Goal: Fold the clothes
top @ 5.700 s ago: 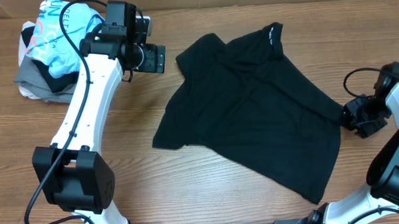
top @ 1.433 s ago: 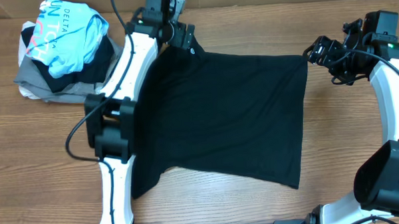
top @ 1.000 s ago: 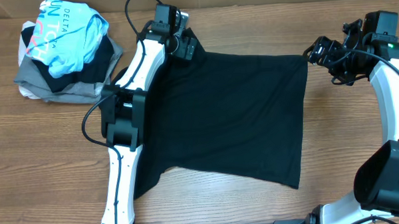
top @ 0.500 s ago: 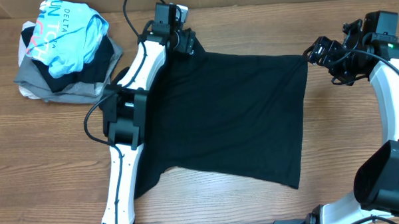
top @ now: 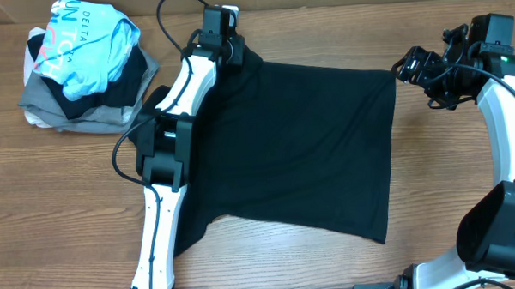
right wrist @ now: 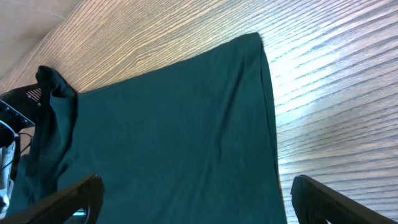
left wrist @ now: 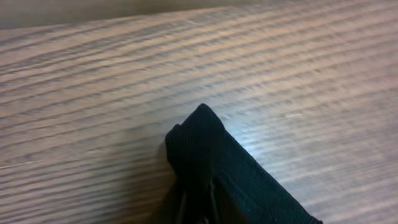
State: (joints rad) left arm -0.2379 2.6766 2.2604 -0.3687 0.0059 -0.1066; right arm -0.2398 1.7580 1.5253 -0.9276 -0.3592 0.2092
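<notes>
The clothes, one black shirt (top: 300, 143), lie spread flat across the middle of the table. My left gripper (top: 233, 53) sits at the shirt's far left corner, shut on it. In the left wrist view that ribbed black corner (left wrist: 199, 149) sticks out from between the jaws (left wrist: 199, 214) over bare wood. My right gripper (top: 416, 75) hovers just beyond the far right corner, open and holding nothing. In the right wrist view its fingers (right wrist: 78, 194) stand wide apart above the shirt (right wrist: 168, 137), which looks teal there.
A pile of other clothes sits at the far left: a light blue shirt (top: 86, 43) on a grey garment (top: 67, 115). My left arm (top: 167, 148) stretches over the shirt's left side. The table's far edge runs just behind both grippers.
My left gripper slid a little further back to the shirt's far left corner and went from open to shut on it, bunching the corner. The right arm has risen and moved back, and its gripper has opened wider.
</notes>
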